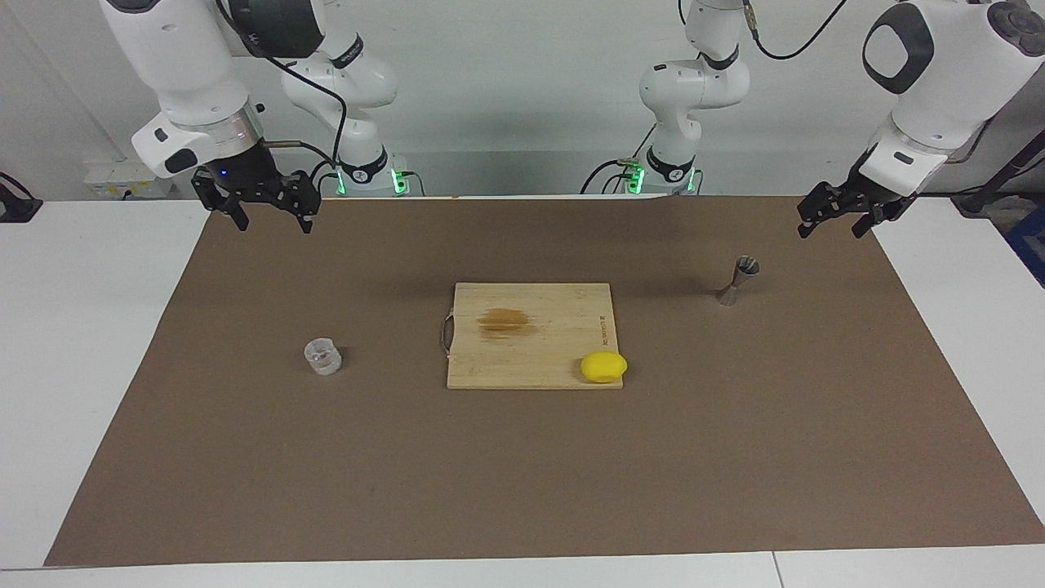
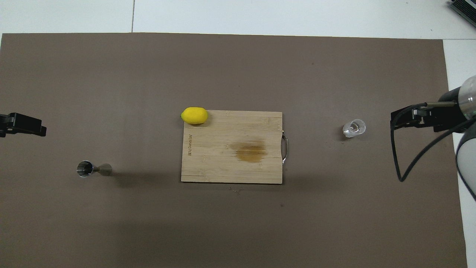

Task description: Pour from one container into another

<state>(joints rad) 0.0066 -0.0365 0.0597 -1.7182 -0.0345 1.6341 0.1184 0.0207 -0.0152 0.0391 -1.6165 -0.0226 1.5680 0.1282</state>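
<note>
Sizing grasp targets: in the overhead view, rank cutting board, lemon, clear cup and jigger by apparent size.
1. cutting board, by far the largest
2. lemon
3./4. clear cup and jigger: too close to rank. The jigger stands upright but shows a longer outline from this angle; the cup looks rounder and more compact.

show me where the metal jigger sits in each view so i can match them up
Facing view: the jigger stands upright on the brown mat, toward the left arm's end, nearer the robots than the lemon.
Overhead view: the jigger is toward the left arm's end, again nearer the robots than the lemon.
Shared landmark: the cutting board between jigger and clear cup.
</note>
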